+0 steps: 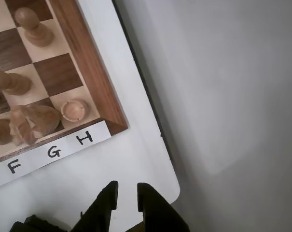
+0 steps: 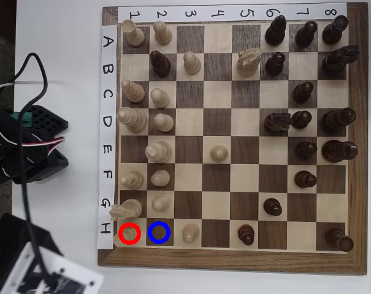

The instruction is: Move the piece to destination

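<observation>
The piece [image 2: 128, 235] is a short pale cream chess piece with a round top. It stands on the light corner square H1, inside a red ring. In the wrist view it [image 1: 73, 109] sits by the board's corner, above the H label. The destination [image 2: 159, 232] is the dark square H2 beside it, marked with a blue ring; in the wrist view it [image 1: 59, 73] is bare. My gripper [image 1: 128, 192] shows at the bottom of the wrist view, over the white table off the board's corner. Its black fingers stand slightly apart and hold nothing.
A pale knight [image 1: 34, 123] stands on G1 right beside the piece, and a pale pawn [image 1: 34, 29] on H3 beyond the destination. The board's wooden rim [image 1: 95, 72] and the table edge [image 1: 155, 125] are close. The arm's base and cables [image 2: 26, 144] lie left of the board.
</observation>
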`<action>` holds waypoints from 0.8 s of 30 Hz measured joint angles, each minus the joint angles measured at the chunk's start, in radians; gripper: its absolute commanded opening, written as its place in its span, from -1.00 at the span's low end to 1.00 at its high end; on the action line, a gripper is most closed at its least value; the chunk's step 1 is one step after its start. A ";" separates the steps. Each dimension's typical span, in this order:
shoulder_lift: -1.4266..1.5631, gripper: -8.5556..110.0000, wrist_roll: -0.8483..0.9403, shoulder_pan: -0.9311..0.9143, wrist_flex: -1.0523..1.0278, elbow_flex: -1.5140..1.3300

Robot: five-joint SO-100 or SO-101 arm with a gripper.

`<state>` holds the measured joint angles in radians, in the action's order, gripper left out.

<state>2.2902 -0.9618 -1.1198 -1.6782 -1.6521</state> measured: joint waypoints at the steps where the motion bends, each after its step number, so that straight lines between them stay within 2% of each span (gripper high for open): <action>1: -0.008 -0.82 0.000 0.011 0.000 0.000; 4: -0.026 -0.78 -0.003 0.035 0.000 0.000; 8: -0.046 -0.64 -0.026 0.066 0.000 -0.017; 24: -0.146 -0.55 -0.092 0.169 0.048 -0.078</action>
<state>2.1445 -1.0538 -0.9511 -1.6306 -1.7303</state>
